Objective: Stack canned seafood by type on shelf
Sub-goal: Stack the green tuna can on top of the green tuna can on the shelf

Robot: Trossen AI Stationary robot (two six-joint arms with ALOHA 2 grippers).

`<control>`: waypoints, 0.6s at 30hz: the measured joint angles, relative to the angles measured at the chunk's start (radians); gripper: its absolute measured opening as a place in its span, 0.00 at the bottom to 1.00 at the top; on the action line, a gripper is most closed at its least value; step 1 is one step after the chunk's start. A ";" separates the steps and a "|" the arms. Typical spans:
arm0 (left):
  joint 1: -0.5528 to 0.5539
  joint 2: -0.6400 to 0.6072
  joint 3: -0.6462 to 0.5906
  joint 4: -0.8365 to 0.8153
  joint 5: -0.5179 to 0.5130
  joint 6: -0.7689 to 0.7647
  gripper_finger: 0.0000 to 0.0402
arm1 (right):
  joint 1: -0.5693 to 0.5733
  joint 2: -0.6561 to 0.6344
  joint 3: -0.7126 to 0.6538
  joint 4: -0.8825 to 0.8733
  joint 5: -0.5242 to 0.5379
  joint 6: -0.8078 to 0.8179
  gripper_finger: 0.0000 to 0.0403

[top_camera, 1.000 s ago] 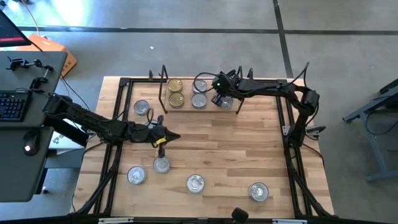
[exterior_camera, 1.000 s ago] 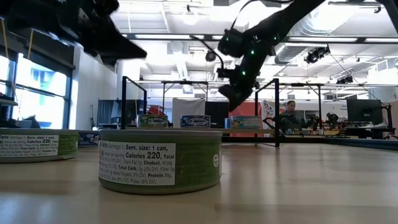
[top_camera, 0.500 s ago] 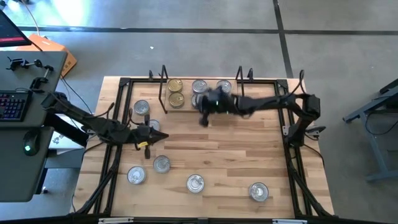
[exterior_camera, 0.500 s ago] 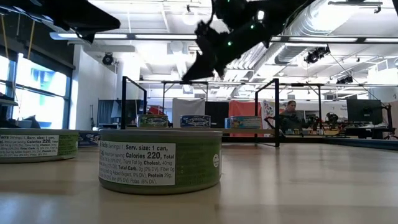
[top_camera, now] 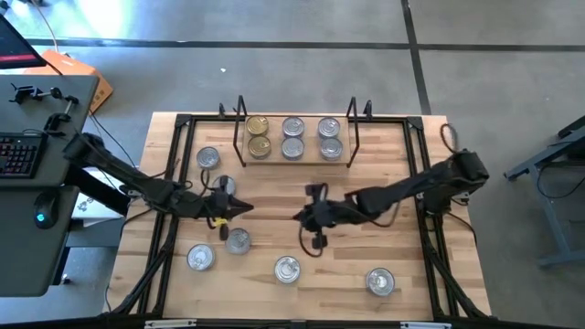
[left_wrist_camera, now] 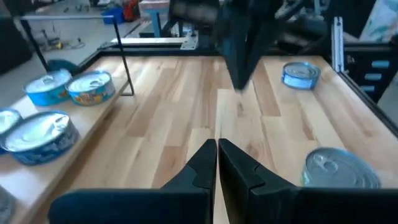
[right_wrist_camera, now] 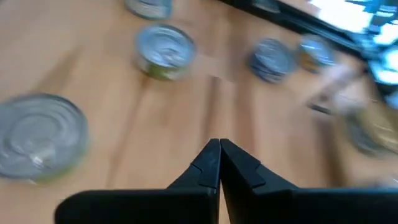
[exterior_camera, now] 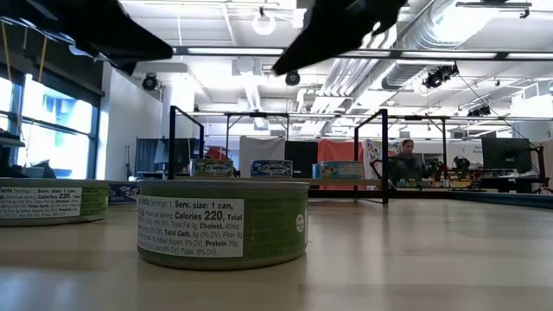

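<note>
Both grippers are hovering mid-tabletop, jaws clenched and empty: left gripper [top_camera: 249, 209], right gripper [top_camera: 299, 217]. Six round metal tins [top_camera: 292, 138] are sitting on the light-wood black-framed shelf [top_camera: 294, 161] at 12 o'clock.

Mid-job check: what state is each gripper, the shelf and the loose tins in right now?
left gripper: shut, empty, above the table's left half.
right gripper: shut, empty, over the table's middle.
shelf: holds six tins in three pairs, two gold, four silver.
loose tins: six upright on the table, none gripped.
</note>
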 joint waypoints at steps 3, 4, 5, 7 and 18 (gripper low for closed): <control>0.017 0.054 0.000 0.103 0.017 -0.017 0.02 | 0.047 -0.058 0.014 -0.125 0.167 0.045 0.00; 0.020 0.071 -0.001 0.186 0.049 0.008 0.02 | 0.057 -0.071 0.014 -0.149 0.207 0.068 0.00; 0.026 0.088 -0.001 0.296 0.097 0.046 0.02 | 0.063 -0.080 0.014 -0.163 0.238 0.089 0.00; 0.030 0.117 0.003 0.480 0.183 0.165 0.02 | 0.066 -0.089 0.014 -0.167 0.278 0.127 0.00; -0.127 0.225 0.326 -0.291 -0.157 0.366 0.17 | 0.060 -0.075 -0.033 -0.222 0.188 0.192 0.00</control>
